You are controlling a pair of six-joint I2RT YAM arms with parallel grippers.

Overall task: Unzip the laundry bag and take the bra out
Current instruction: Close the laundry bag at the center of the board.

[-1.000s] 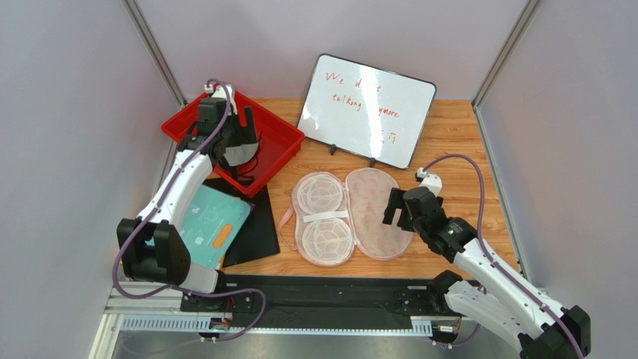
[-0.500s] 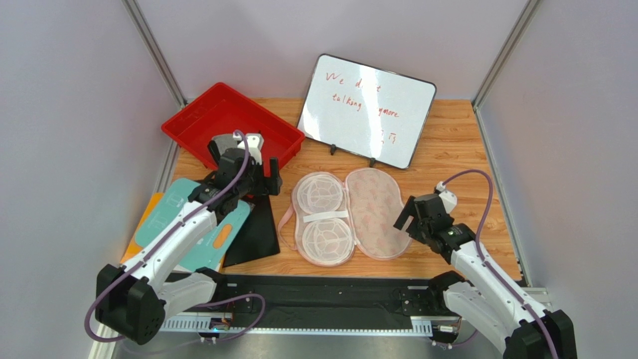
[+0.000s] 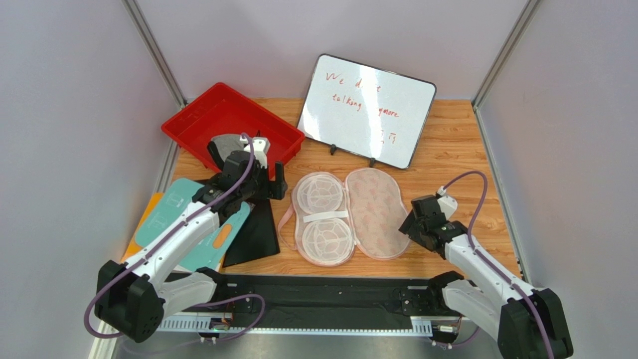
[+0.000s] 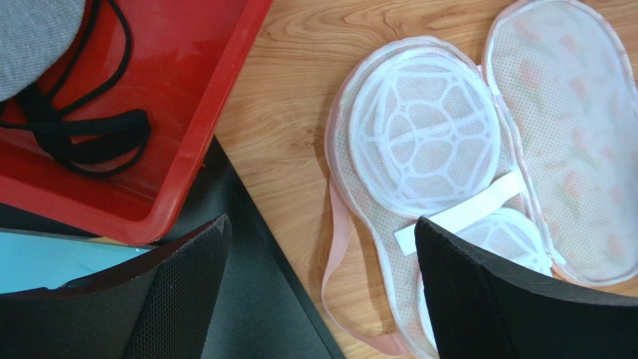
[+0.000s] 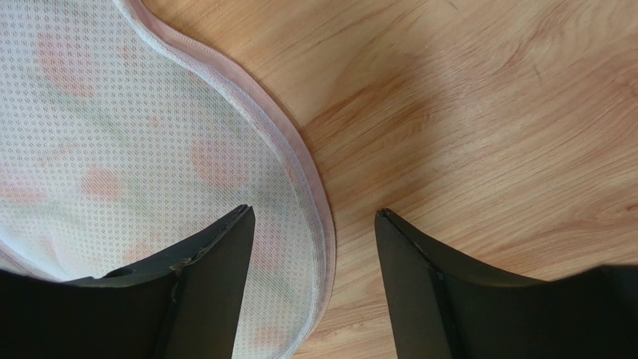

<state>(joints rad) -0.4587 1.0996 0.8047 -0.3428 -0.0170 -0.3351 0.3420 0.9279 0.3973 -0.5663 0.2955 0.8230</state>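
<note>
— across the wooden surface (image 3: 449, 142), what hems the open room?
— whiteboard (image 3: 367, 108) at the back, red tray (image 3: 195, 120) back-left; bare wood right.
— the laundry bag (image 3: 348, 217)?
— centre, spread open; the bra (image 4: 34, 37) lies in the tray.
— grippers?
— left gripper (image 4: 322, 224) wide, empty; right gripper (image 5: 313, 217) part-spread astride the bag's edge, pinching nothing.
</note>
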